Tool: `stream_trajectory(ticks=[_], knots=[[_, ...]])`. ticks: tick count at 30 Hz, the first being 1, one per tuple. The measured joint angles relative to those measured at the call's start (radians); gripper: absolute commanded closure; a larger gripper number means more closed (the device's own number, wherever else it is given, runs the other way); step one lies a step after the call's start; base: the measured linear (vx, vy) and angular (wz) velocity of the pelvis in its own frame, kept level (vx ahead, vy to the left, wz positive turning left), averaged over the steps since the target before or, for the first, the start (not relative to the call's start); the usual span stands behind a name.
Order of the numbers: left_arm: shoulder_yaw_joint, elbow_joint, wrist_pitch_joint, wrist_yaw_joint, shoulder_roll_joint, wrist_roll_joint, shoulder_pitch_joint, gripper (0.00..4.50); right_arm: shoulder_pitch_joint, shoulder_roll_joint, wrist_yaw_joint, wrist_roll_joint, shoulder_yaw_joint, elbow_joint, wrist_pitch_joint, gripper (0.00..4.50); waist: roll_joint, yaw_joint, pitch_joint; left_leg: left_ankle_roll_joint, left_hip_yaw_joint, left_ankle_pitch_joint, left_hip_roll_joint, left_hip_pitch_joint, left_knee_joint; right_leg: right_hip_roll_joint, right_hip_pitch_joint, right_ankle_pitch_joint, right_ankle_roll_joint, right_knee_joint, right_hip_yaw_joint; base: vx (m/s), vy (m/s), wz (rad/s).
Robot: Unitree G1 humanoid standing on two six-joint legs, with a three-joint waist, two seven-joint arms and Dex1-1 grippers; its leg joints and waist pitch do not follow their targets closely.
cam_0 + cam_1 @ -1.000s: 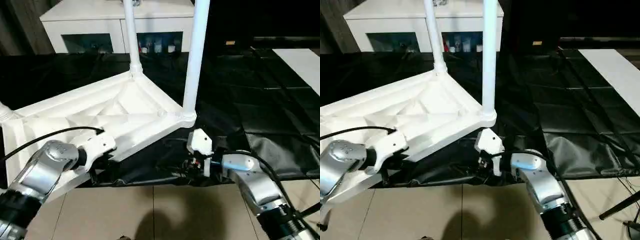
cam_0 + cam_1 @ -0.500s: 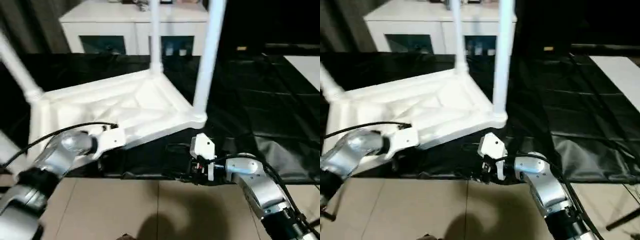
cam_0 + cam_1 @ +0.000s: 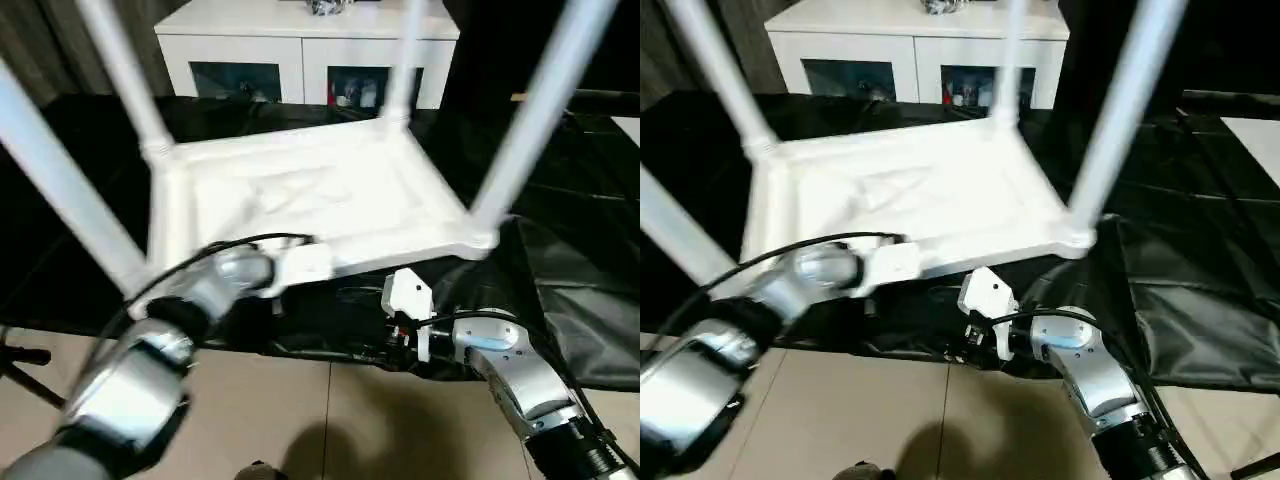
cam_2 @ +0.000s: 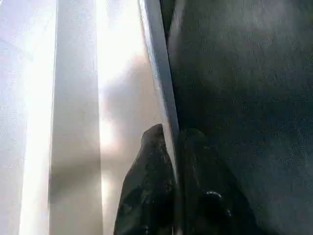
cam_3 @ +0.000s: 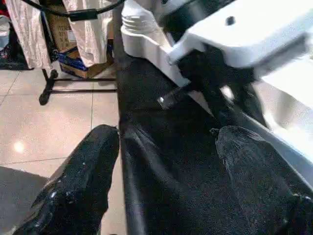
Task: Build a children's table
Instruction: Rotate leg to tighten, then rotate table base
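Four legs are seen fitted in the corner sockets of the upturned tabletop (image 3: 300, 195), which is tilted on the black mat (image 3: 570, 300) in front of the white cabinet (image 3: 300, 50). The near long rim of the tabletop is pinched between the two black fingers (image 4: 146, 196) of the left gripper (image 4: 173, 191), one finger on each face of the thin wall. The right gripper (image 5: 166, 181) is held with its fingers wide apart and nothing between them, low over the mat, just below the tabletop's near right corner, where a leg (image 3: 525, 125) stands in its socket.

The step in hand is judged to be turning the assembled table round level on the mat, legs still up. A thin rim is poorly suited to dragging the whole weight, so the clamp should be kept firm and the swing slow. The free right gripper would be best brought against the tabletop's near corner or onto that leg for support, so that the rim is not twisted out and no leg is levered from its socket.
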Motion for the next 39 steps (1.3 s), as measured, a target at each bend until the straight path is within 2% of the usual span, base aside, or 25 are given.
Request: stream_trajectory(ticks=[2,6,12,14,17,19,20,24,29,31,34,36,37,39], knots=[[0.000,0.037,-0.015,0.015,-0.035,0.009,-0.024,4.43,0.002,-0.002,-0.004,-0.004,0.000,-0.002,0.001,1.00,0.009,-0.002,-0.001,0.003,0.000,0.003,0.000,-0.003,0.003,0.000,-0.002,-0.001,0.002,0.000,0.001,0.000,0.000,0.00],[-0.005,0.095,-0.047,0.060,-0.090,0.035,-0.056,4.43,0.007,-0.007,-0.021,-0.013,-0.001,-0.015,0.003,1.00,0.020,-0.007,-0.002,0.007,0.000,0.005,0.000,-0.008,0.006,0.000,-0.003,-0.003,0.004,-0.005,0.001,0.000,0.000,0.00],[-0.008,0.146,-0.065,0.137,-0.097,0.058,-0.076,4.43,0.015,-0.010,-0.032,-0.014,-0.001,-0.028,0.006,1.00,0.024,-0.033,0.000,0.008,0.000,0.005,0.000,-0.009,0.006,0.000,-0.003,-0.003,0.004,-0.006,0.001,0.000,0.000,0.00],[-0.005,0.159,-0.065,0.152,-0.100,0.060,-0.080,3.73,0.024,-0.010,-0.039,-0.014,-0.001,-0.029,0.007,1.00,0.024,-0.035,0.000,0.008,0.000,0.005,0.000,-0.008,0.005,0.000,-0.003,-0.003,0.004,-0.005,0.000,0.000,0.000,0.00],[0.017,0.160,-0.096,0.180,-0.106,0.065,-0.083,3.65,0.030,-0.010,-0.047,-0.017,-0.001,-0.029,0.009,1.00,0.025,-0.040,0.000,0.008,-0.001,0.005,0.000,-0.008,0.005,0.000,-0.003,-0.003,0.005,-0.004,-0.001,0.000,0.000,0.00],[0.037,0.156,-0.116,0.195,-0.113,0.050,-0.100,3.24,0.027,-0.007,-0.056,-0.023,-0.001,-0.029,0.009,1.00,0.025,-0.040,0.000,0.008,-0.001,0.005,0.000,-0.006,0.005,-0.001,-0.001,-0.002,0.004,-0.004,-0.002,0.000,0.000,0.00],[0.048,0.153,-0.118,0.203,-0.113,0.043,-0.114,3.24,0.027,-0.007,-0.060,-0.025,-0.001,-0.029,0.009,1.00,0.025,-0.040,0.000,0.008,-0.001,0.005,0.000,-0.006,0.005,-0.001,-0.001,-0.001,0.003,-0.004,-0.002,0.000,0.000,0.00],[0.128,0.129,-0.119,0.191,-0.101,-0.031,-0.131,2.94,0.026,-0.006,-0.085,-0.031,-0.003,-0.028,0.009,1.00,0.029,-0.049,-0.003,0.008,-0.001,0.005,0.000,0.001,0.005,-0.001,0.005,-0.001,0.003,-0.004,-0.002,0.000,0.000,0.00],[0.194,0.116,-0.099,0.126,-0.094,-0.107,-0.104,2.47,0.001,-0.006,-0.105,-0.034,-0.018,-0.025,0.009,1.00,0.029,-0.056,-0.003,0.008,-0.001,0.005,0.001,0.000,0.004,-0.001,0.003,-0.001,0.003,-0.004,-0.003,0.000,0.000,0.00],[0.249,0.031,-0.034,0.027,-0.061,-0.180,-0.061,2.32,-0.027,-0.007,-0.118,-0.036,-0.029,-0.012,0.010,1.00,0.031,-0.060,-0.003,0.008,-0.001,0.005,0.001,0.001,0.004,-0.001,0.002,0.000,0.002,-0.004,-0.003,0.000,0.000,0.00],[0.302,-0.179,0.107,-0.117,0.012,-0.299,0.045,2.03,-0.064,-0.016,-0.139,-0.052,-0.047,0.025,0.007,1.00,0.031,-0.063,-0.004,0.007,-0.001,0.005,0.001,0.002,0.003,-0.001,0.002,0.001,0.002,-0.003,-0.004,0.000,0.000,0.00],[0.308,-0.377,0.217,-0.218,0.078,-0.384,0.163,1.85,-0.080,-0.017,-0.152,-0.062,-0.053,0.054,0.000,1.00,0.031,-0.065,-0.004,0.007,0.000,0.005,0.001,0.002,0.003,-0.001,0.000,0.001,0.002,-0.001,-0.003,0.000,0.000,0.00],[0.307,-0.501,0.283,-0.269,0.121,-0.432,0.246,1.85,-0.087,-0.012,-0.157,-0.064,-0.052,0.064,-0.002,1.00,0.032,-0.069,-0.004,0.007,0.000,0.005,0.001,0.002,0.002,-0.001,-0.001,0.000,0.002,0.000,-0.002,0.000,0.000,0.00],[0.307,-0.669,0.386,-0.353,0.194,-0.524,0.397,1.56,-0.095,-0.003,-0.162,-0.065,-0.058,0.082,-0.005,1.00,0.031,-0.075,-0.003,0.007,0.000,0.005,0.002,0.000,0.001,0.000,-0.004,-0.003,0.004,0.001,-0.003,0.000,0.000,0.00]])
